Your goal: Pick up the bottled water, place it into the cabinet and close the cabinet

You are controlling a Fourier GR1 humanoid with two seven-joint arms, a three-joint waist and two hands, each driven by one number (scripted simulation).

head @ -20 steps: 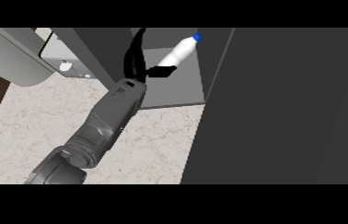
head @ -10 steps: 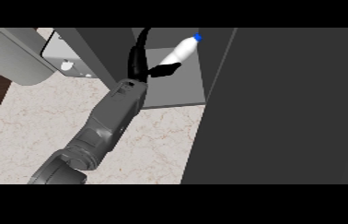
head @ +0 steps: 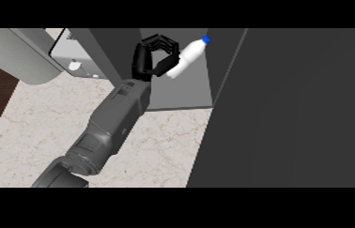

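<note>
Left hand [head: 154, 58] is the only hand in view, reaching up from the marble counter [head: 49, 128] into the open cabinet [head: 177, 88]. Its black fingers are spread in a loose curl, with a gap visible between them and the bottled water [head: 186, 59]; the thumb side lies just beside the bottle's lower body, and whether it touches cannot be made out. It does not appear to have hold of anything.

The bottled water sits inside the cabinet, toward the back of the grey shelf floor, tilted with its blue cap [head: 206, 39] leaning to the far right and its base nearer the hand. It does not look upright, so it is probably leaning on the inner wall or resting at an angle.

Risks from here, as a judgement: pulling the hand back along the bottle could drag or roll it toward the shelf's front edge, since a tilted bottle rolls easily. If it ends near that edge, the dark cabinet door [head: 277, 110], which stands wide open and fills the right of the view, could strike it when swung shut. The forearm [head: 111, 124] also lies across the opening and must clear it first.

A light grey appliance [head: 73, 51] stands at the counter's far left corner.
</note>
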